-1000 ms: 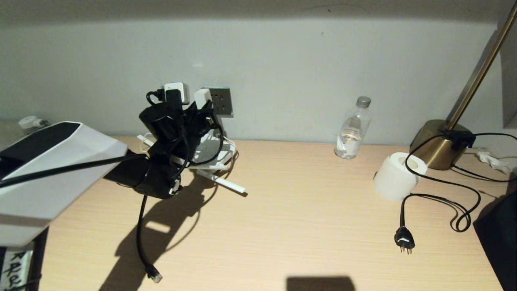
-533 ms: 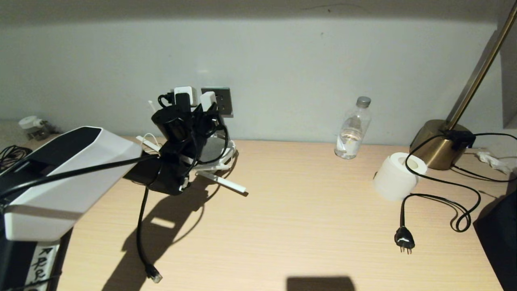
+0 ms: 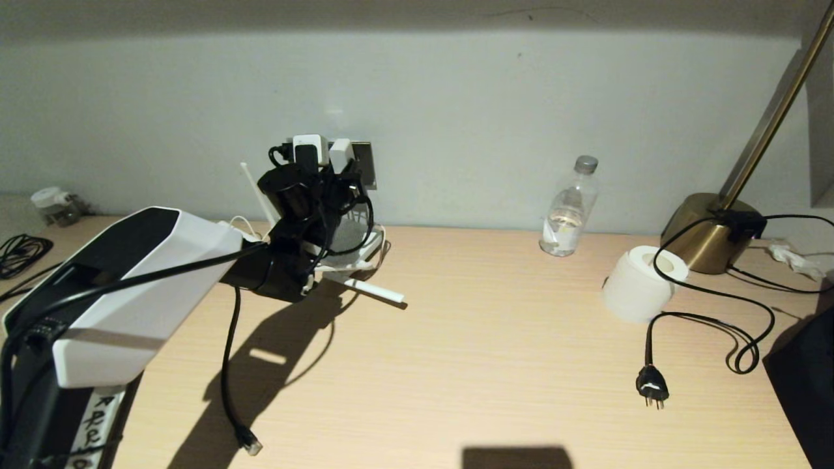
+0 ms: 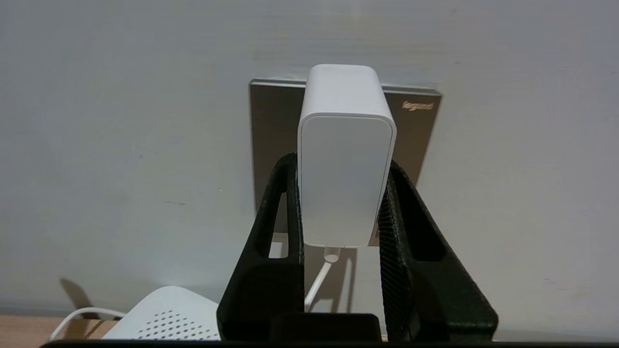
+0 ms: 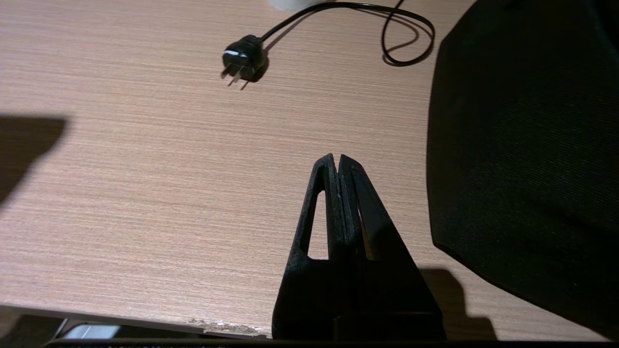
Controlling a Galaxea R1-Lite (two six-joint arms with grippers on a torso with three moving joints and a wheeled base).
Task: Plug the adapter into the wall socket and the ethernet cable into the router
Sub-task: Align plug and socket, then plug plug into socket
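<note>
Adapter (image 4: 346, 159) sits clamped between the left hand's (image 4: 342, 166) two black fingers (image 4: 278, 212), held upright right in front of the wall socket (image 4: 413, 130). Its body covers the middle of the grey plate; cannot tell if the pins are in. Thin white cord (image 4: 319, 280) hangs from the adapter's bottom end, down between the fingers.

Head view: left hand (image 3: 329, 166) is up at the wall, adapter (image 3: 341, 155) at the socket (image 3: 365, 163), just above the router (image 3: 355, 244). Router lies on the tabletop (image 3: 495, 339) against the wall, one antenna (image 3: 374, 291) lying flat toward the front, another (image 3: 255, 189) sticking up left of the arm.

Ethernet cable (image 3: 227, 365) comes out from behind the left arm and runs down the tabletop, its clear connector (image 3: 251, 446) lying loose near the front edge, well apart from the router.

Right hand (image 5: 338, 166) is parked low over the tabletop's right front, fingers pressed together, holding nothing. Black two-pin plug (image 5: 242, 60) lies on the tabletop beyond it. Bottle (image 3: 570, 208), paper roll (image 3: 642, 283) and brass lamp base (image 3: 707, 231) stand on the right side.
</note>
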